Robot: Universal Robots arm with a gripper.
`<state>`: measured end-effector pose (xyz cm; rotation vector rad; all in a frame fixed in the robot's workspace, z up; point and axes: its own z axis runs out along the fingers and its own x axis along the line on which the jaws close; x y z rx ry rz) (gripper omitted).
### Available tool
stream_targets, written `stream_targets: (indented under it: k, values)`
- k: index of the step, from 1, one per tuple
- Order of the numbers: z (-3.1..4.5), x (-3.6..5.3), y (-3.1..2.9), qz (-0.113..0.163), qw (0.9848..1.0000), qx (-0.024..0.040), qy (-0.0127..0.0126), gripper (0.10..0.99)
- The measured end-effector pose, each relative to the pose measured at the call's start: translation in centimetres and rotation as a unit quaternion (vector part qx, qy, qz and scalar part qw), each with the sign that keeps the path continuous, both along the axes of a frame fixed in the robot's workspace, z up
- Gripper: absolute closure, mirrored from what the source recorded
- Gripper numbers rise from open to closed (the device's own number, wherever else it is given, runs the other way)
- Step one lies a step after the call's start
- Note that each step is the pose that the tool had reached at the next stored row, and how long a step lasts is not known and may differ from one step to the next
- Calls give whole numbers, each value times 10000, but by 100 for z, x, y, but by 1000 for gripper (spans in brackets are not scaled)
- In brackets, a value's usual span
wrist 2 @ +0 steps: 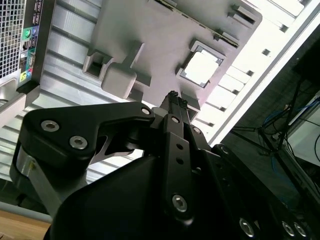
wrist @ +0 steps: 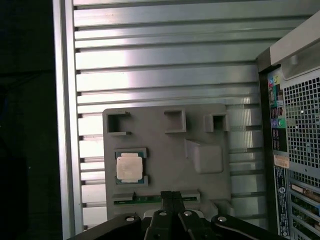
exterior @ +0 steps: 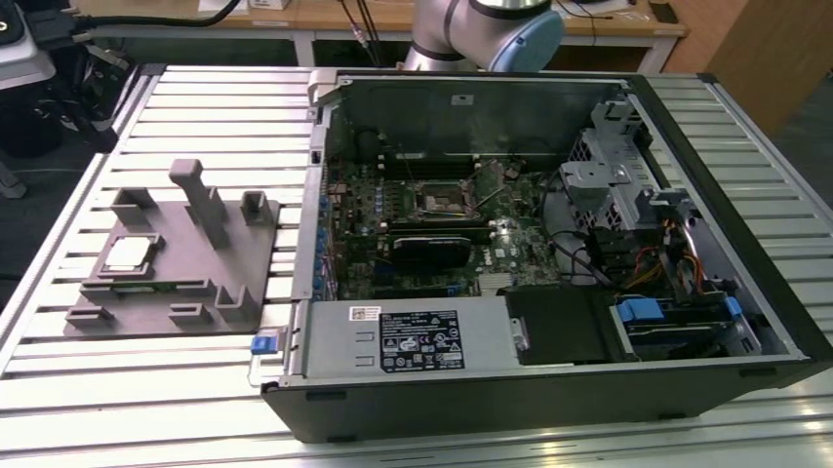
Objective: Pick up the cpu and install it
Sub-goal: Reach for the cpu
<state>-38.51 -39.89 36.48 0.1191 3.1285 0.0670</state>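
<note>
The cpu (exterior: 127, 255) is a pale silvery square lying flat in a recess of the grey holder plate (exterior: 156, 307), on the exterior view's left. It shows in both wrist views too, the cpu (wrist: 130, 166) in its green-edged seat and the cpu (wrist 2: 201, 67) bright under the light. My gripper (wrist: 171, 196) hangs well above the plate, off to one side of the chip and not touching it. Its two black fingers are pressed together with nothing between them, also seen as the gripper (wrist 2: 176, 99) from behind. The dark socket (exterior: 436, 200) sits on the motherboard inside the open case.
The open computer case (exterior: 547, 390) fills the exterior view's right, with a power supply (exterior: 410, 336), drive cage (exterior: 612, 175) and cables inside. Tall grey posts (exterior: 202, 200) stand on the holder plate. The slatted metal table (exterior: 209, 107) ends near the plate. The arm's base (exterior: 489, 29) stands behind the case.
</note>
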Motion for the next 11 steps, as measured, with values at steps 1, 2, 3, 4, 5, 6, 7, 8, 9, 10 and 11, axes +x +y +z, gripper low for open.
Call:
stream_targets:
  k: [1, 2, 3, 4, 5, 6, 7, 8, 9, 10, 11]
  values:
    - [-2, -9, 0, 0, 10000, 0, 1, 980]
    - [-5, -20, 0, 0, 10000, 0, 2, 980]
    - [-7, -31, 0, 0, 10000, 0, 4, 980]
    - [-10, -43, 0, 0, 10000, 0, 5, 980]
    - [-13, -56, 0, 0, 10000, 0, 6, 980]
    - [-15, -70, 0, 0, 10000, 0, 7, 980]
    - [-18, -88, 0, 0, 10000, 0, 7, 980]
    - [-21, -107, 0, 0, 10000, 0, 9, 980]
    - [-24, -125, 0, 0, 10000, 0, 10, 980]
    - [-27, -146, 0, 0, 10000, 0, 12, 980]
    - [-29, -168, 0, 0, 10000, 0, 13, 980]
